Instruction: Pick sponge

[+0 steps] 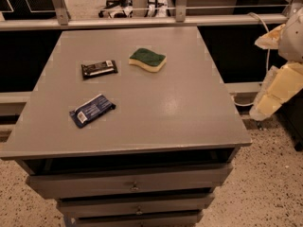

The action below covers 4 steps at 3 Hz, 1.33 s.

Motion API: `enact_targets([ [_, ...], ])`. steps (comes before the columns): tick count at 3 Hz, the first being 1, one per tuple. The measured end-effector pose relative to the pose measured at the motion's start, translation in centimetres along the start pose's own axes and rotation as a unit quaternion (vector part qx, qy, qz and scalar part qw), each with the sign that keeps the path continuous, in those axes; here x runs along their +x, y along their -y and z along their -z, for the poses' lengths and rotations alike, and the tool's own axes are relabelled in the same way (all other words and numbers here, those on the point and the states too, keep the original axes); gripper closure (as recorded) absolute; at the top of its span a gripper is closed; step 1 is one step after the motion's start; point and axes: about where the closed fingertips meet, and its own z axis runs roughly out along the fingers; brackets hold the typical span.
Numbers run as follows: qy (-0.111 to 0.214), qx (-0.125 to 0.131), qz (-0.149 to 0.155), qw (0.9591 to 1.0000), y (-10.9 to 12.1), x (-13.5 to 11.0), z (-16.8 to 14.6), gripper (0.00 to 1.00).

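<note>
The sponge point(147, 60), dark green on top over pale yellow foam, lies flat on the grey table top point(180, 103), towards the back and just right of the middle. My gripper point(261, 109) hangs at the end of the pale arm point(284, 82), off the table's right edge and above the top's level. It is far to the right of the sponge and touches nothing.
A dark brown wrapped bar point(99, 69) lies left of the sponge. A blue packet with a white label point(92, 110) lies nearer the front left. Drawers point(135, 186) sit under the top. A metal rail point(142, 21) runs behind it. A cable point(265, 41) hangs at the right.
</note>
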Motion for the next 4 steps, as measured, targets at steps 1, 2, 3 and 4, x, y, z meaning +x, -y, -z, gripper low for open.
enact_targets([
  [1,0.140,0.020,-0.066,0.9877,0.9,-1.2,-1.6,0.00],
  [2,0.228,0.054,-0.101,0.9668,2.2,-3.2,-2.3,0.00],
  [3,0.273,0.087,-0.123,0.9502,4.4,-5.4,-2.8,0.00],
  [4,0.280,0.102,-0.126,0.9461,5.2,-5.8,-2.6,0.00],
])
